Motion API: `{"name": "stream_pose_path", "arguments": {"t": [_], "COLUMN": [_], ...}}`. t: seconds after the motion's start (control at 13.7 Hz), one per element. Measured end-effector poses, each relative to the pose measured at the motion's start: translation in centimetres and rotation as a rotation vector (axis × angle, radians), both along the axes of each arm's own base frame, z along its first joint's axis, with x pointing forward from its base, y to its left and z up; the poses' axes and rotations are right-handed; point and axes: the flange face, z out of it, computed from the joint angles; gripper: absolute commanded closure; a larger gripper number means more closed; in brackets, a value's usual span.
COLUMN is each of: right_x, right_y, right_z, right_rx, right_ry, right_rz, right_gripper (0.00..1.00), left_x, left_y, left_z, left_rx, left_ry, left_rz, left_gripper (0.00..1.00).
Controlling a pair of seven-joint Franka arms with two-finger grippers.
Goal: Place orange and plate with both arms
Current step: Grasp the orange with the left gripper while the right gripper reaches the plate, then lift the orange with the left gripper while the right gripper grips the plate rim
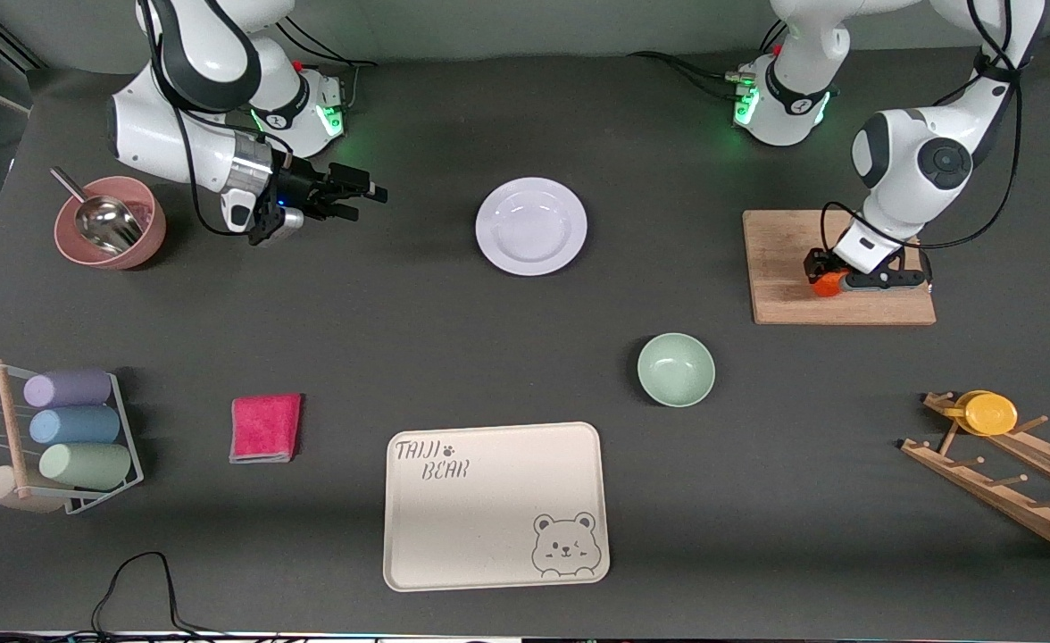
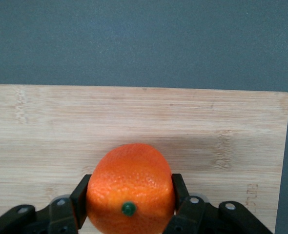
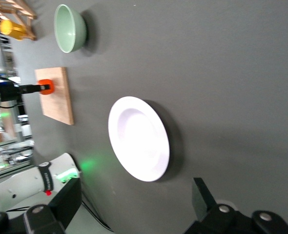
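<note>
The left gripper was clamped on the orange, one finger pressed against each side of the fruit, low on the board. In the left wrist view the orange was seen resting on the bamboo surface, well inside the board's edges, with bare wood all round it and grey table past the board's edge.

The right gripper was held in the air with its fingers apart and nothing between them, over bare table toward the right arm's end, between the plate and a pink bowl holding a metal scoop. In the right wrist view the plate was seen lying flat and bare, apart from everything else.

Relative to the plate, the board lay toward the left arm's end with open table between them. A green bowl stood nearer the camera than the plate, and a cream tray nearer still. A pink cloth and a rack of rolls lay nearer the camera toward the right arm's end; a wooden rack carrying a yellow cup stood nearer the camera than the board. The table was dark grey and matte.
</note>
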Motion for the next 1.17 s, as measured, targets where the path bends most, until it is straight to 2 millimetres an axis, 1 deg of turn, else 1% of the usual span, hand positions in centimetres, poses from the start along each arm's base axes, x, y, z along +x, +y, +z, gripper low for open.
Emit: {"name": "stream_pose_path", "arguments": {"t": [0.22, 0.37, 0.44, 0.51, 0.59, 0.66, 0.8, 0.88, 1.02, 1.17], "right_x": [-1.0, -1.6, -1.9, -2.3, -2.7, -3.1, -3.9, -4.3, -5.2, -6.2], "right_y": [-0.2, -0.2, -0.3, -0.3, -0.3, -0.2, 0.3, 0.5, 0.9, 1.1], "right_z": [-3.5, -6.1, -7.5, -8.9, -10.1, -11.2, -12.9, -13.7, -15.4, -17.1], "right_rx": [0.1, 0.16, 0.181, 0.196, 0.206, 0.224, 0.273, 0.298, 0.345, 0.4], "right_ry": [-0.025, -0.046, -0.059, -0.068, -0.073, -0.073, -0.07, -0.075, -0.077, -0.078], "right_rz": [-0.01, -0.032, -0.043, -0.05, -0.051, -0.042, -0.012, -0.004, 0.009, 0.019], "right_gripper": [0.0, 0.0, 0.0, 0.0, 0.0, 0.0, 0.0, 0.0, 0.0, 0.0], "left_x": [0.1, 0.7, 1.3, 2.2, 3.2, 4.1, 5.4, 5.6, 5.7, 5.8], "left_y": [-0.1, -0.3, -0.5, -0.8, -1.1, -1.5, -3.2, -4.2, -5.7, -6.8], "left_z": [0.1, 0.6, 1.4, 2.9, 5.0, 7.7, 13.8, 16.7, 21.6, 25.2], "left_rx": [0.0, 0.0, 0.001, 0.003, 0.006, 0.003, -0.041, -0.067, -0.098, -0.131], "left_ry": [-0.002, 0.008, 0.03, 0.058, 0.09, 0.119, 0.161, 0.177, 0.196, 0.213], "left_rz": [-0.002, -0.009, -0.015, -0.024, -0.032, -0.033, -0.026, -0.029, -0.047, -0.063], "left_gripper": [1.0, 1.0, 1.0, 1.0, 1.0, 1.0, 1.0, 1.0, 1.0, 1.0]}}
